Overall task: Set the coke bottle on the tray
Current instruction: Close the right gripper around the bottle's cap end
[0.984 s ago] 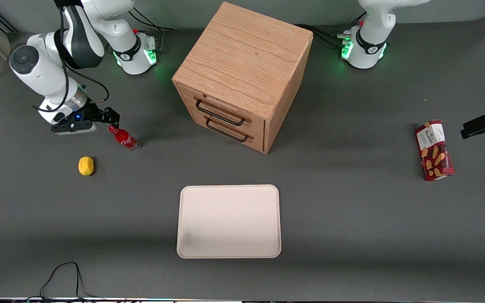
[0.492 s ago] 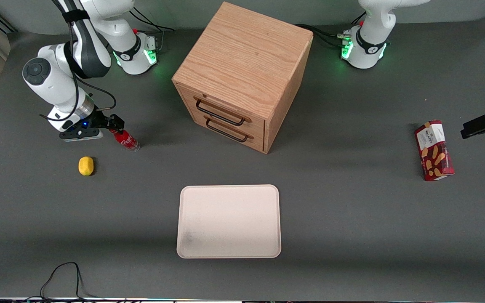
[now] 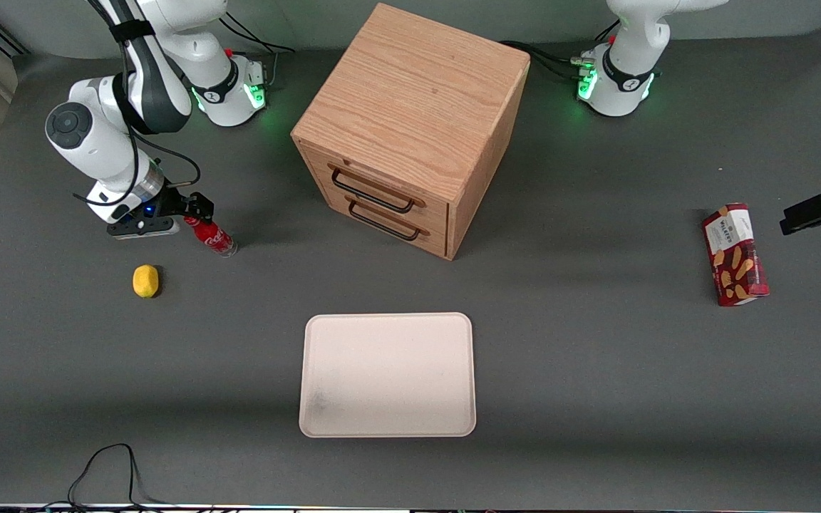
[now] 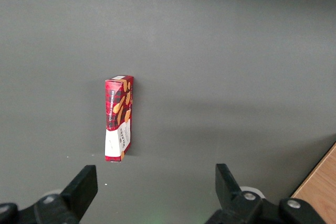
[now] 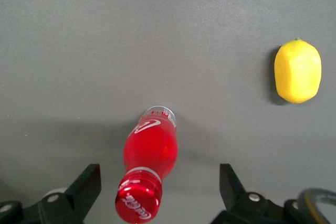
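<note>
You are looking at a task that is only just beginning: the coke bottle (image 3: 210, 236) is standing on the table (image 3: 596, 356) toward the working arm's end, well apart from the tray (image 3: 387, 374), which is lying nearer the front camera than the wooden drawer cabinet (image 3: 410, 128) and is carrying nothing. So nothing is placed yet; the grasp, the lift, the carry across to the tray and the set-down are all remaining, as far as you can judge from here. Your end effector (image 5: 157, 190) is hanging right at the bottle's red cap (image 5: 137, 202), and in the right wrist view its two fingers (image 5: 84, 184) are standing wide apart, one on each side of the cap with clear table showing between each finger and the bottle, so it is released and is gripping nothing and touching nothing that you can see. The bottle appears to be leaning a little in the front view, though that may be only the camera angle. A lemon (image 3: 145, 280) is sitting nearby on the table, nearer the front camera than the bottle and apart from it, and a red snack box (image 3: 734, 254) is lying toward the parked arm's end.
</note>
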Available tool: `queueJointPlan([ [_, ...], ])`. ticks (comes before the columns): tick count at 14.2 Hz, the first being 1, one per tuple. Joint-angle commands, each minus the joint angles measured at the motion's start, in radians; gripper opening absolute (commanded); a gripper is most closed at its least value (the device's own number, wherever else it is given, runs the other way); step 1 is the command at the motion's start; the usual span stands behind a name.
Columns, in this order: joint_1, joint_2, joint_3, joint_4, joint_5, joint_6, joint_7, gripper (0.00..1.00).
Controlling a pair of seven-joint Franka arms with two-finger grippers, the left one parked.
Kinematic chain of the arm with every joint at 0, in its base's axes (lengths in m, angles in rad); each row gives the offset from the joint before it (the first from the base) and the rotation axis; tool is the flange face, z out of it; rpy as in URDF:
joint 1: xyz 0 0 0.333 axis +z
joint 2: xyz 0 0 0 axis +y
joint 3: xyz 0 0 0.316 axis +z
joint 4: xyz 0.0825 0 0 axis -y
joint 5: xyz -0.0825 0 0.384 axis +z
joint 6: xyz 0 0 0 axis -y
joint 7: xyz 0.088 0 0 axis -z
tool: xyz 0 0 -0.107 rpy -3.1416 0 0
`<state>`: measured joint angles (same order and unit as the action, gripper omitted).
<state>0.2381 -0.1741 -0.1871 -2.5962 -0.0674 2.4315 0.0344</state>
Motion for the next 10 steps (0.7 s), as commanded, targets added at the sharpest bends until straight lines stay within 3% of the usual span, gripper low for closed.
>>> queueJointPlan([
  [1, 0.013, -0.015, -0.005, -0.007, 0.006, -0.008, 0.025, 0.99],
  [4, 0.013, -0.016, -0.003, -0.005, 0.02, -0.015, 0.025, 0.49],
  [5, 0.013, -0.016, -0.003, -0.002, 0.021, -0.029, 0.025, 0.37],
  [6, 0.013, -0.019, -0.002, 0.001, 0.021, -0.038, 0.025, 0.28],
  [10, 0.013, -0.019, -0.002, 0.002, 0.027, -0.045, 0.025, 0.08],
])
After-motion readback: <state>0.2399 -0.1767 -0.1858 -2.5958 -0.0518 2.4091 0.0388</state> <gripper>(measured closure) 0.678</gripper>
